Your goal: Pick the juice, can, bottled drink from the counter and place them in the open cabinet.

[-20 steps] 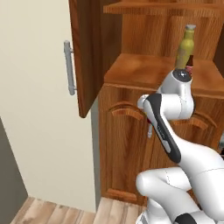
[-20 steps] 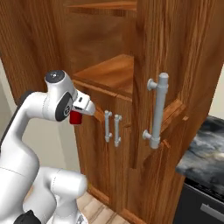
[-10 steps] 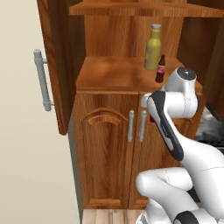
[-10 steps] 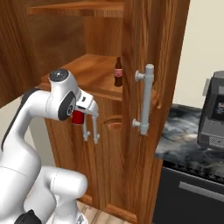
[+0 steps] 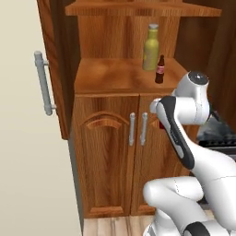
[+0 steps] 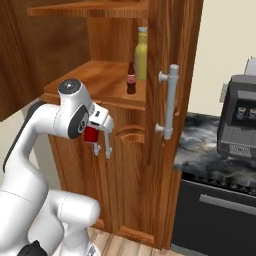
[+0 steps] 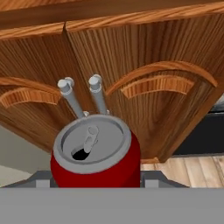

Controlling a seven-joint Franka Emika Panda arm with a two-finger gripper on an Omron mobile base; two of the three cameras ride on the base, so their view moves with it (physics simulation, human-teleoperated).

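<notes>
The red can (image 7: 96, 153) with its silver top is held in my gripper (image 6: 94, 136), which is shut on it in front of the lower cabinet doors, below shelf height. In the right base view the can (image 6: 90, 134) shows as a red patch at the hand. The juice (image 5: 151, 47), a tall yellow bottle, stands upright on the wooden shelf of the open cabinet (image 5: 110, 77). The bottled drink (image 5: 160, 70), small and dark brown, stands just right of it. Both show again from the right, the juice (image 6: 141, 54) behind the bottled drink (image 6: 131, 79). The marbled counter (image 6: 200, 145) lies to the right.
The cabinet's open doors carry thick grey bar handles (image 5: 44, 84) (image 6: 170, 102) and stick out on both sides. Two slim handles (image 7: 83, 98) mark the shut lower doors just ahead of the can. A black oven (image 6: 220, 205) and a grey appliance (image 6: 240, 122) stand right.
The whole scene has shifted as the base drove, so the cabinet now stands more square in front. The can stays in the gripper; the two bottles rest unmoved on the shelf.
</notes>
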